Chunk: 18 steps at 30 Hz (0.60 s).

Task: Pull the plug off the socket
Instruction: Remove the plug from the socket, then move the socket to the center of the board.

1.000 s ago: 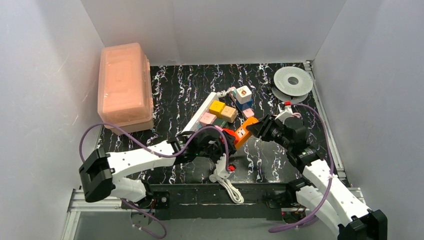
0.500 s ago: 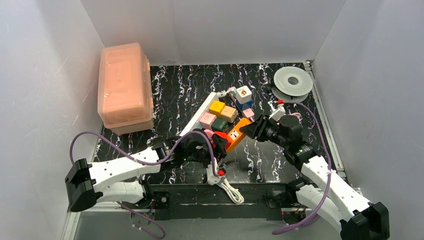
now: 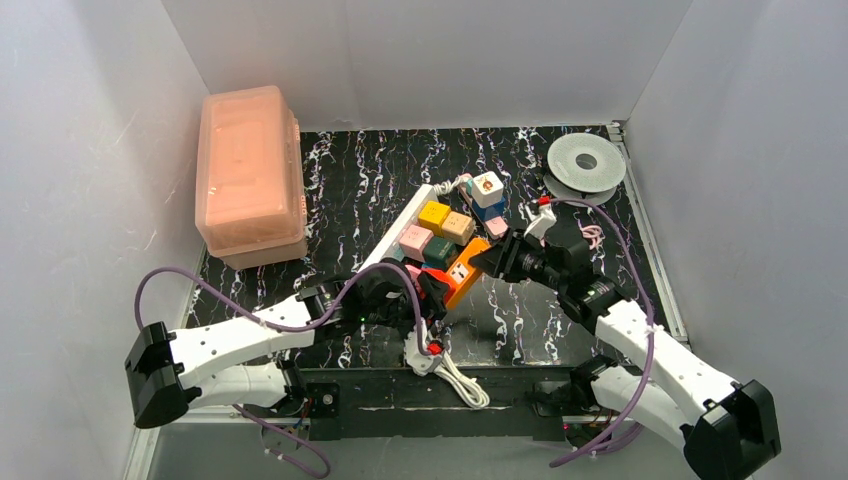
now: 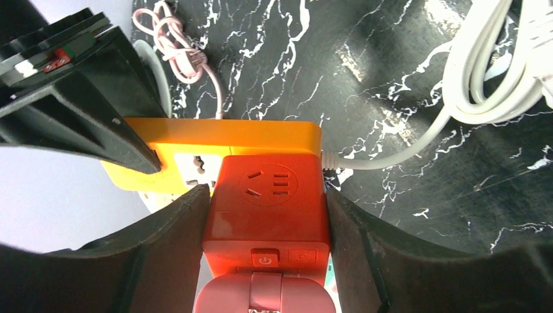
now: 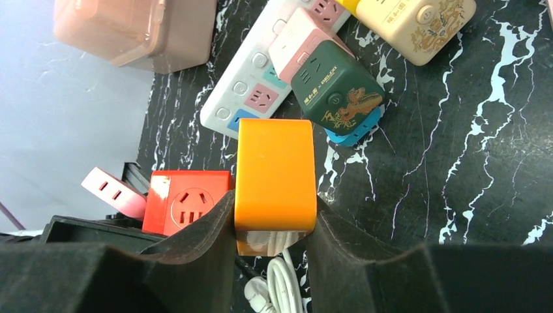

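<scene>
A long white strip lies diagonally mid-table with a pink (image 3: 415,238), a green (image 3: 440,250), a yellow (image 3: 434,214) and a beige cube plug (image 3: 459,227) seated on it. It also shows in the right wrist view. My left gripper (image 4: 267,195) is shut on a red cube plug (image 4: 270,215). That cube sits against the outlet face of the socket, a short orange block (image 4: 215,140). My right gripper (image 5: 274,215) is shut on the orange block (image 5: 274,173) from the opposite end. The red cube (image 3: 432,283) and orange block (image 3: 466,267) hang just off the strip's near end.
A white cord (image 3: 450,365) runs from the orange block to a coil at the near edge. A pink lidded box (image 3: 248,175) stands back left and a grey disc (image 3: 586,162) back right. A white cube on a blue one (image 3: 487,187) sits behind the strip. White walls enclose the table.
Both grippers have shifted left together, carrying the red cube and orange block, still joined, closer to the strip's near end. Neither grip has changed.
</scene>
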Tool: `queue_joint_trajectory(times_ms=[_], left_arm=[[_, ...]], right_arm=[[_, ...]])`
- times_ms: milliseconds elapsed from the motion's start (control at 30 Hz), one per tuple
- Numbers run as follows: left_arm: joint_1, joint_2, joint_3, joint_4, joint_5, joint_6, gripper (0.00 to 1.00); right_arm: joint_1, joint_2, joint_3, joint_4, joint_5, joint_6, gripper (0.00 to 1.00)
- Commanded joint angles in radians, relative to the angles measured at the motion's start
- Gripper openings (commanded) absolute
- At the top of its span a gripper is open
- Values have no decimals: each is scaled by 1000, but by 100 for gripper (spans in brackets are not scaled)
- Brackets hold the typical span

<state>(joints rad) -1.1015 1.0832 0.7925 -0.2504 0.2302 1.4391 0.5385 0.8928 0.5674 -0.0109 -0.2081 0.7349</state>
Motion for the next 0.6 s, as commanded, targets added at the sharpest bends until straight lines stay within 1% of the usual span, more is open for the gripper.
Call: queue_joint_trajectory(times_ms=[0, 200, 300, 467, 567], left_arm=[[-20, -36, 89, -55, 119, 53, 6], [-20, -2, 133, -98, 140, 70, 6], [-19, -6, 138, -104, 135, 70, 5], [-20, -73, 103, -118, 94, 51, 6], [-20, -116, 86, -118, 50, 28, 6]], right_arm=[[16, 70, 29, -164, 435, -220, 1], [79, 123, 67, -172, 489, -260, 1], [90, 142, 79, -189, 510, -245, 1], [74, 92, 51, -180, 538, -196, 1], [4, 44, 48, -233, 559, -172, 1]])
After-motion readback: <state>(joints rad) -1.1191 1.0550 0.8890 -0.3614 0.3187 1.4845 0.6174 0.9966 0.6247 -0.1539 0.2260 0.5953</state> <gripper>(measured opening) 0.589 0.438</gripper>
